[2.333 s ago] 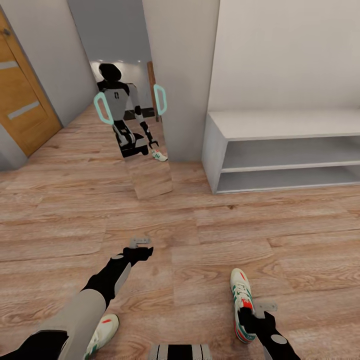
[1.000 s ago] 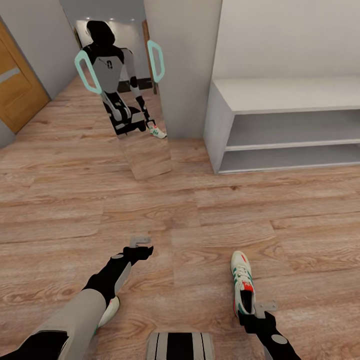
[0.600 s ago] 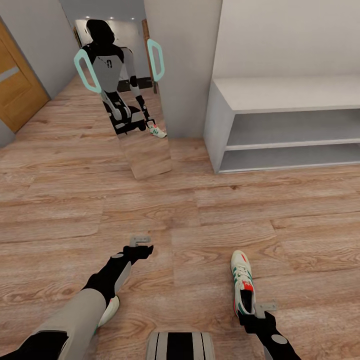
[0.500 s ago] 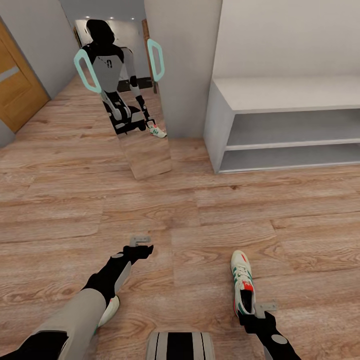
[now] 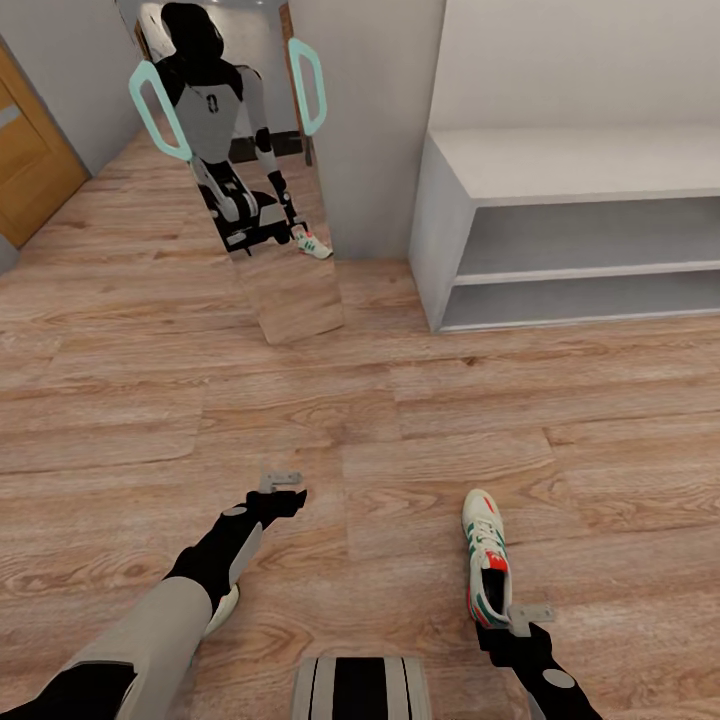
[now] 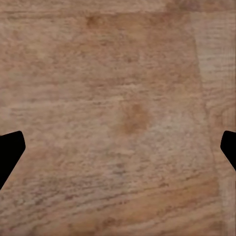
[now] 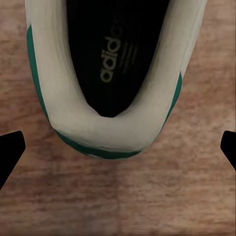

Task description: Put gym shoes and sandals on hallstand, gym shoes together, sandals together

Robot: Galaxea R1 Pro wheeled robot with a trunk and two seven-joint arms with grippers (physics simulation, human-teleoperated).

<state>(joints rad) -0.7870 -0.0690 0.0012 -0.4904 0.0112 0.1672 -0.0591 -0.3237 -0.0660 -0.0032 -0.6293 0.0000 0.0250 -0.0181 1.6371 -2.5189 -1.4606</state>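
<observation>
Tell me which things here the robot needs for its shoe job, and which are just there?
Needed:
gym shoe by the right gripper
second gym shoe, poking out under the left arm
floor

Just there:
mirror
wooden door
white bench
left gripper, over bare floor

The word "adidas" stands in pale letters on the dark insole of the gym shoe (image 7: pixel 115 73), read in the right wrist view, where it runs lengthwise down the shoe's opening just ahead of the right gripper (image 7: pixel 118 147), whose finger tips flank the heel with space to spare. In the mirror (image 5: pixel 262 170) a small dark mark, like a "0", sits on the reflected robot's (image 5: pixel 210 110) chest; it is too small to read surely.
</observation>
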